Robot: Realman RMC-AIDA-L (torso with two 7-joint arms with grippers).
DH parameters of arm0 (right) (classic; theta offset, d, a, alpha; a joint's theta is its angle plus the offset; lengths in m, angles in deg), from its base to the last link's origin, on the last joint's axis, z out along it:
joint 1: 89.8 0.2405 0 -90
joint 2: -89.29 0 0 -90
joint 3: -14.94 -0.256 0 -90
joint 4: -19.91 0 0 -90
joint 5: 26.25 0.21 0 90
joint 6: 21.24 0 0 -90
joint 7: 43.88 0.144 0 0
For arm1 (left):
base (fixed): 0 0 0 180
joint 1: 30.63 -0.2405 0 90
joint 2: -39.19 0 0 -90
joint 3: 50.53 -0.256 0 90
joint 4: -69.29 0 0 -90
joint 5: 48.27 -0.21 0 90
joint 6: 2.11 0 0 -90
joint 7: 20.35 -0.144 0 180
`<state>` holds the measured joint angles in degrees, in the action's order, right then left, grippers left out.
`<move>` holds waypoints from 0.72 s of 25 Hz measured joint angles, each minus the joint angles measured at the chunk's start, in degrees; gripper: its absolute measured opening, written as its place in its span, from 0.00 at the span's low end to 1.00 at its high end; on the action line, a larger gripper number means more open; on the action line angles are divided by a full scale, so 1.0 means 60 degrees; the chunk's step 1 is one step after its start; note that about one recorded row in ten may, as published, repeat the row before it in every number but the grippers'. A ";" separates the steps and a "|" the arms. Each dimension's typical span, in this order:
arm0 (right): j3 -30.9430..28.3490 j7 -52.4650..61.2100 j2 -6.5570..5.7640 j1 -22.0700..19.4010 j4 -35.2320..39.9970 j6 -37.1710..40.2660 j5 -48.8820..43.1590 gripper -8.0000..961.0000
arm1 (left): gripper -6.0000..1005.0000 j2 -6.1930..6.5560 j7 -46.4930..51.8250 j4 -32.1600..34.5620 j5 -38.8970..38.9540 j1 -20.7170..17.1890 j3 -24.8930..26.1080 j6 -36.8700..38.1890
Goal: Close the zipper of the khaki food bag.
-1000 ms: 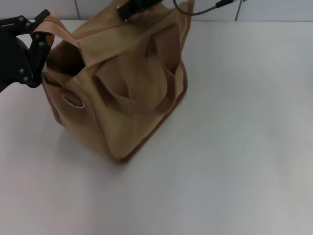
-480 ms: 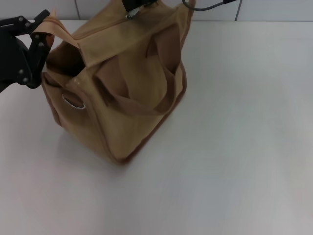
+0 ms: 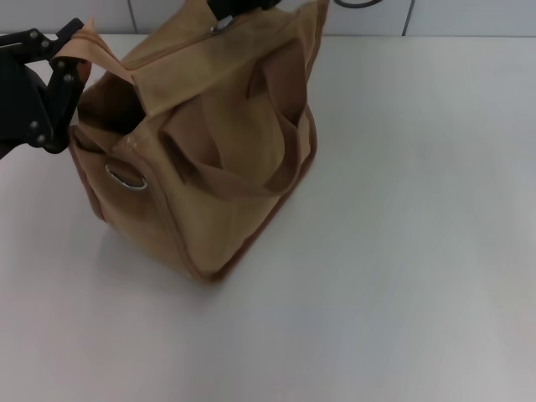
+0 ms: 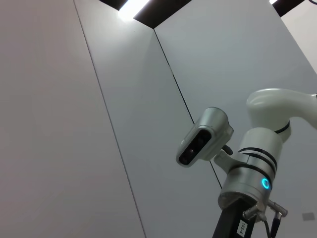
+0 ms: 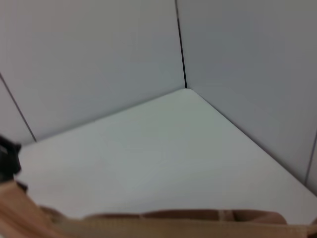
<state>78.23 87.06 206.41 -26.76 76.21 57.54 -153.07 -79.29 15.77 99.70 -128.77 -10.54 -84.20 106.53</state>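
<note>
Plain white tabletop (image 3: 419, 251), pale panelled walls (image 4: 74, 124) with dark seams, bright ceiling light strip (image 4: 132, 5).

I can see only a sliver of my right gripper (image 3: 239, 7), cut off by the head view's top edge above the boxy tan canvas bag (image 3: 209, 151); its fingers are hidden.

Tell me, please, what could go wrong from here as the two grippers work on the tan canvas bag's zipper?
The left gripper pinches only a thin end tab of the tan canvas bag; it may slip free under pull. The right gripper sits at the picture's far edge by the silver zipper pull, so its hold cannot be checked. The bag leans and could tip.
</note>
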 joint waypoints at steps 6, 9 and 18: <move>0.0011 -0.0954 0.0065 -0.0103 0.0224 0.0009 -0.0447 0.32 | 0.11 0.0000 0.0000 0.0000 0.0001 -0.0010 0.0000 0.0000; 0.0021 -0.1493 0.0114 -0.0151 0.0229 -0.0063 -0.0514 0.36 | 0.11 0.0000 0.0000 0.0000 0.0001 -0.0019 0.0000 0.0000; 0.1592 -0.2270 0.0357 -0.0526 0.0734 -0.1258 -0.1460 0.37 | 0.11 -0.0012 0.0000 0.0000 -0.0033 -0.0014 0.0000 -0.0001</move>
<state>87.78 73.43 208.55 -29.92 80.62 50.00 -161.83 -79.36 15.77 99.71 -128.97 -10.62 -84.20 106.52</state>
